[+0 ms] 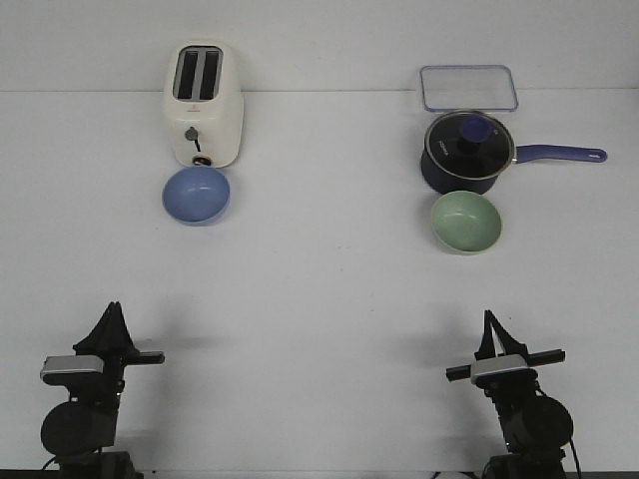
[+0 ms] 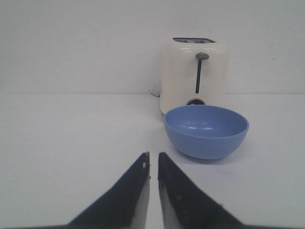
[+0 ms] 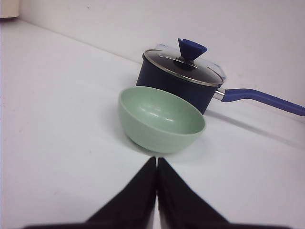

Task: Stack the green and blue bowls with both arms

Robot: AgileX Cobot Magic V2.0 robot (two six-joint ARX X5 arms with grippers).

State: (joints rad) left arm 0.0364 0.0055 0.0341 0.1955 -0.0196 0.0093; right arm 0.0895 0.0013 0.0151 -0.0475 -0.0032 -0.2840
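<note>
Two tools: both are seen at the near edge of the white desk [image 1: 319, 299], each empty and well apart from the bowls.
Left tool [image 1: 112, 311]: its black fingers [image 2: 131, 191] are drawn almost together, a thin slit being left between the tips; nothing is held.
Right tool [image 1: 491, 321]: its fingers [image 3: 178, 200] are pressed tip to tip, fully closed on nothing.
Blue bowl [image 1: 197, 195]: it is set upright on the left half of the desk, ahead of the left tool and slightly to its right; its far rim is just in front of the toaster, and whether the two touch cannot be told.
Green bowl [image 1: 466, 222]: it is set upright on the right half of the desk, ahead of the right tool, just in front of the saucepan and close against it.
Bowls together: they are kept well apart, unstacked, with bare desk between them.
Toaster [image 1: 204, 104]: a cream two-slot body is placed behind the blue bowl, its lever facing the near side.
Saucepan [image 1: 467, 152]: a dark navy pot with a glass lid and blue knob is placed behind the green bowl, its handle pointed right.
Clear container [image 1: 468, 88]: a shallow rectangular item is laid farthest back, behind the saucepan.
</note>
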